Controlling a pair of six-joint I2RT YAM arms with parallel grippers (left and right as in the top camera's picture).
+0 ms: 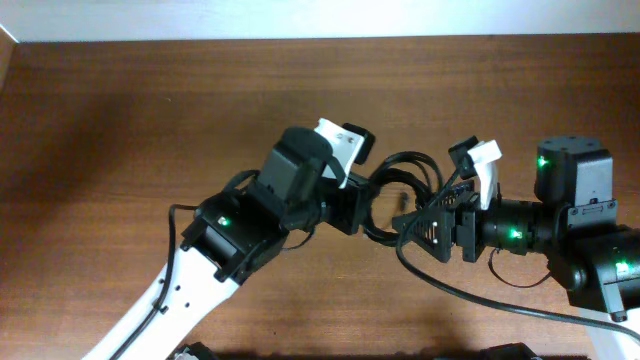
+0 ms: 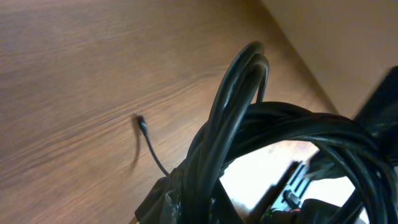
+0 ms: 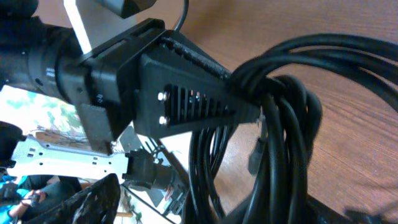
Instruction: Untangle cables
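At mid table (image 1: 150, 120), my L pincer (image 1: 360, 208) clamps the cables (image 1: 402, 168); R pincer (image 1: 428, 215), can't tell if wide; I'd pull apart slow, no yanking.

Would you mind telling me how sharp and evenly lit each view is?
Overhead: evenly lit and sharp, no strong glare on the table. Left wrist: the cables fill the foreground and look soft, and a patch behind them at the bottom is washed out white. Right wrist: the cables are fairly sharp; the lower left background is overexposed.
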